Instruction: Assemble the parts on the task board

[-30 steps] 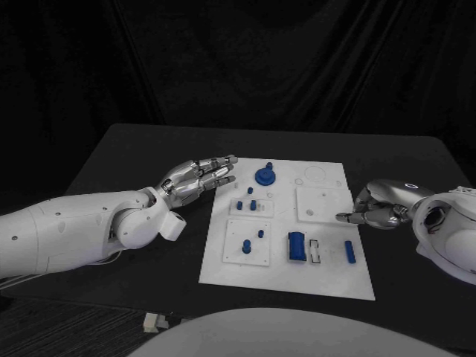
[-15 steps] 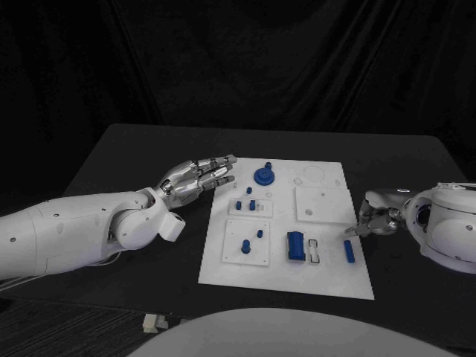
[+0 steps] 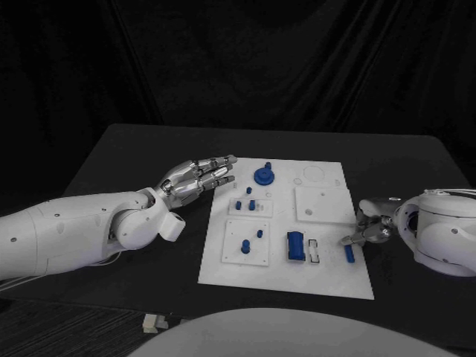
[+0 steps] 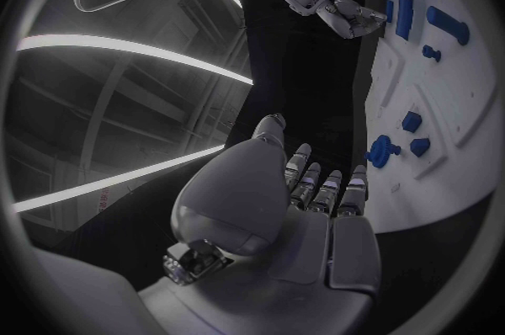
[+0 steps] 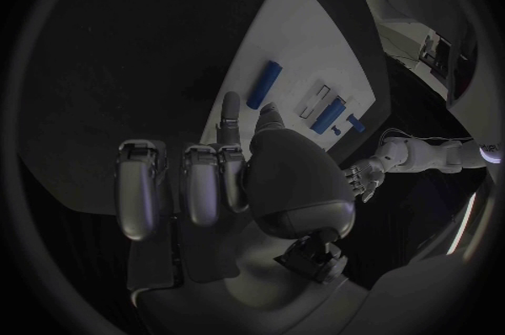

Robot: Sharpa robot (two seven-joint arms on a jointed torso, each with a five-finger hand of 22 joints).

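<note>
Nearest you, your right hand (image 3: 369,229) sits at the right edge of the task board (image 3: 326,281), its fingertips just beside the slim blue bar (image 3: 349,252) that lies loose near that edge. In the right wrist view the fingers (image 5: 140,183) are spread and the blue bar sits just ahead of them, apart from the pads, so the hand is released and grasps nothing. It looks poised for a pick, low and close, so a short reach should close on the bar. Just inward from that hand a thicker blue block (image 3: 296,246) lies beside a pale slotted insert (image 3: 316,251) — likely the seat where a bar belongs, though that is a judgement. Further along the board, small blue pegs (image 3: 253,204) stand in their square plates, and at the far end a round blue knob (image 3: 265,176) is upright. Your left hand (image 3: 198,177) hovers off the board's far left corner, close to that knob, flat with fingers extended and apart, empty — probably parked clear so it does not shadow the work.
</note>
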